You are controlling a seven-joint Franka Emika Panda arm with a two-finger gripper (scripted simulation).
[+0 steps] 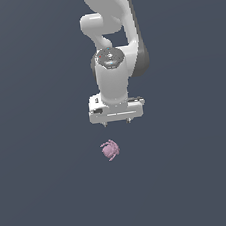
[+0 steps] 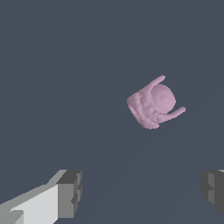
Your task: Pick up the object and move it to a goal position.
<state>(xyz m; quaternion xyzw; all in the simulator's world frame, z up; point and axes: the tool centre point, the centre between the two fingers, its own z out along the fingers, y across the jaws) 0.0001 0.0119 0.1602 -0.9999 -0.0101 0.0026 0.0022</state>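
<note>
While the object (image 1: pixel 110 149) lies on the flat grey tabletop (image 1: pixel 45 194) just below the centre of the exterior view, nothing of the task looks done: it has not been lifted, and no goal marker shows in either picture, so where it must go cannot be told. The hand (image 1: pixel 117 120) hangs at the end of the white arm (image 1: pixel 110 45) in the upper middle of that frame, pointing down, with a clear gap of bare surface between its fingertips and the pink lump; the lump sits a little toward the exterior view's left of the hand's midline. Seen from the wrist, the hand (image 2: pixel 142 192) is spread wide, one grey pad (image 2: pixel 70 194) low at one side of the frame and the other (image 2: pixel 213 190) at the opposite edge, with nothing between them and nothing touched. The object (image 2: pixel 154 104) appears there as a roundish mauve body with small curved nubs, lying apart from both pads. By my reading, the approach, the descent, the grasp, the lift and the carry all remain.
</note>
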